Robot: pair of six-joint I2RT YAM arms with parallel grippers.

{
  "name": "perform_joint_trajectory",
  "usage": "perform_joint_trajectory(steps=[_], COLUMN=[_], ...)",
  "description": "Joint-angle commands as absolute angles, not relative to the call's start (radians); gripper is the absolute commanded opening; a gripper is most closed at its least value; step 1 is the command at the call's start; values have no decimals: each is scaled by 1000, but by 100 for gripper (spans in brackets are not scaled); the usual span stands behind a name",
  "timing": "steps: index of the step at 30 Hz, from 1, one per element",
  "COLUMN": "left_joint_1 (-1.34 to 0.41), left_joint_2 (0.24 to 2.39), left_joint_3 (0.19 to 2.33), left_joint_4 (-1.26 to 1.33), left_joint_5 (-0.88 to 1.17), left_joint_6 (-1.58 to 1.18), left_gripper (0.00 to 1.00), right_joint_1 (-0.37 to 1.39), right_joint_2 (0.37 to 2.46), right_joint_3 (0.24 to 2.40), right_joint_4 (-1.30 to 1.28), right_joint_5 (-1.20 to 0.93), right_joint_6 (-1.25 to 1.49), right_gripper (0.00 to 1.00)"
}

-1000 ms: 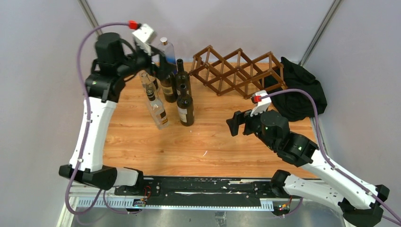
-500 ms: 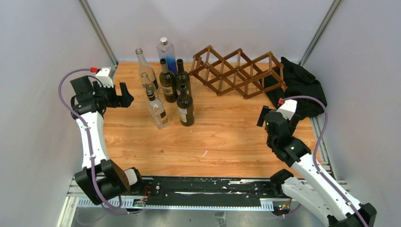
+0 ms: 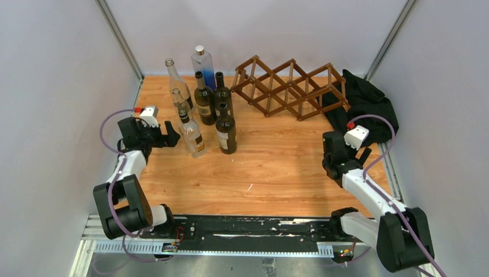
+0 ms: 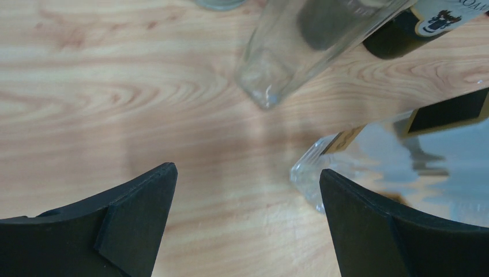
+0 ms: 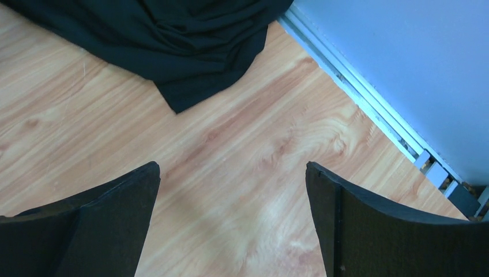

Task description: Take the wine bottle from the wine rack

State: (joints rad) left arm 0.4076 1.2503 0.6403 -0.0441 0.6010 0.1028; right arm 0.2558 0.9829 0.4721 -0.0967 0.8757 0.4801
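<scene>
Both arms: white link shells w/ chunky black joint housings. L arm (image 3: pixel 123 173) at lower left of frame, R arm (image 3: pixel 369 193) at lower right. Black bases sit on a black rail (image 3: pixel 248 228) across the bottom. Wrists: small white cam block, L (image 3: pixel 150 115) & R (image 3: pixel 356 137), each w/ a red plug and a purple-grey cable (image 3: pixel 108 124) looping off it. L gripper (image 4: pixel 248 173) & R gripper (image 5: pixel 233 167): matte black wedge fingers, curved inner edges, faceted tips.

Label (image 4: pixel 447 14) lettering on the dark bottle (image 4: pixel 392 46) is cropped, unreadable.
</scene>
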Motion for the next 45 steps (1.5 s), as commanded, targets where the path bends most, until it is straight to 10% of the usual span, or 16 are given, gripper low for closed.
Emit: perform_joint_trajectory(steps=[1,26,34,45], left_joint_1=[312,11,11,11], left_joint_2=[1305,1408,1356,1369], left_joint_3=[597,95,196,192], left_joint_4=[265,1320,1042,1075], left_joint_5=[528,176,117,75], left_joint_6=[53,80,78,49], left_gripper=[100,100,100,100], right_joint_1=[209,122,160,127], right_joint_2=[1069,1303,1462,1437], right_joint_3=[458,263,115,201], right_joint_4=[120,860,1340,1125], right_joint_5=[961,614,427,432], right_joint_6=[435,16,-160,-104], right_gripper=[100,98,100,100])
